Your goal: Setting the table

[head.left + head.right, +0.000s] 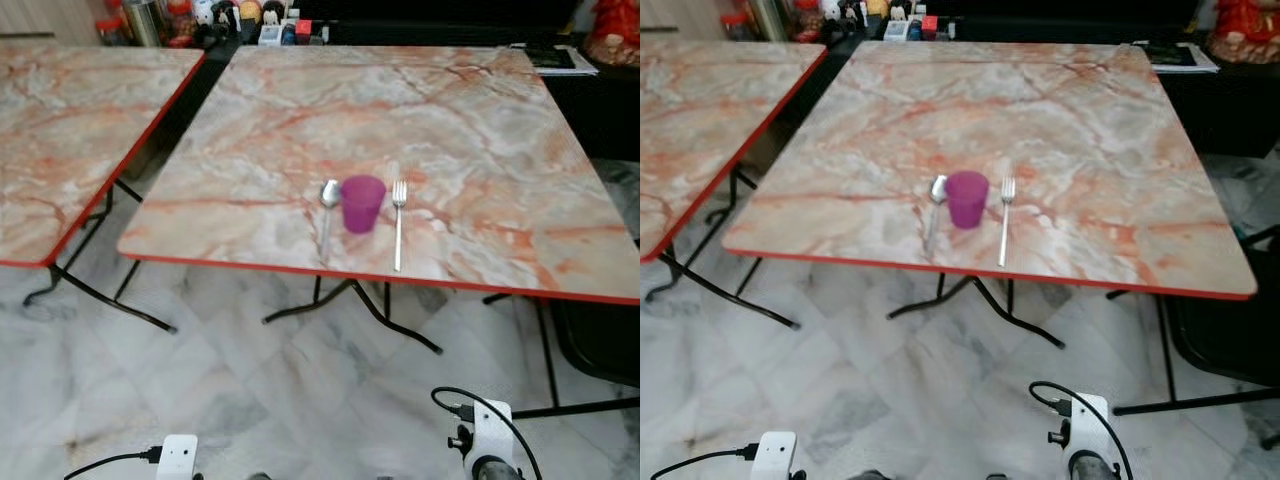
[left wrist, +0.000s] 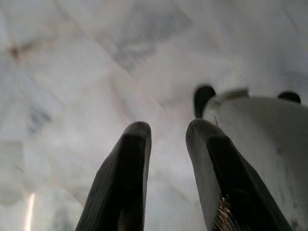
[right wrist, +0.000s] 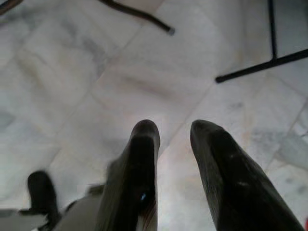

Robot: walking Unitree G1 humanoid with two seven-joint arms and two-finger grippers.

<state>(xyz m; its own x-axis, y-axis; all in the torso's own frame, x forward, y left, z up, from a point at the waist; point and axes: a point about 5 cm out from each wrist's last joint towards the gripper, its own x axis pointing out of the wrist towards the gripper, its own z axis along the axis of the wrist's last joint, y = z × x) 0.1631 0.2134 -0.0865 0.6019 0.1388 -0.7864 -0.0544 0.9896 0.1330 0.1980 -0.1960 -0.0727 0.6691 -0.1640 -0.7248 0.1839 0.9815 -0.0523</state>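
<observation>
Ahead, the cup [image 1: 362, 202] is flanked by spoon [image 1: 327, 215] and fork [image 1: 398, 222], handles toward the robot; the left gripper [image 2: 166, 137] and right gripper [image 3: 174, 134] are hung low, slightly parted, empty.

A purple plastic cup [image 1: 362, 203] stands upright near the front edge of the marble-patterned table [image 1: 470, 120], and it is translucent with its opening facing up. Just beside it on the robot's left lies a metal spoon [image 1: 327, 215], with its bowl pointing away from the robot and its handle toward the red table edge. On the other side of the cup lies a metal fork [image 1: 398, 222], tines pointing away, parallel to the spoon.
</observation>
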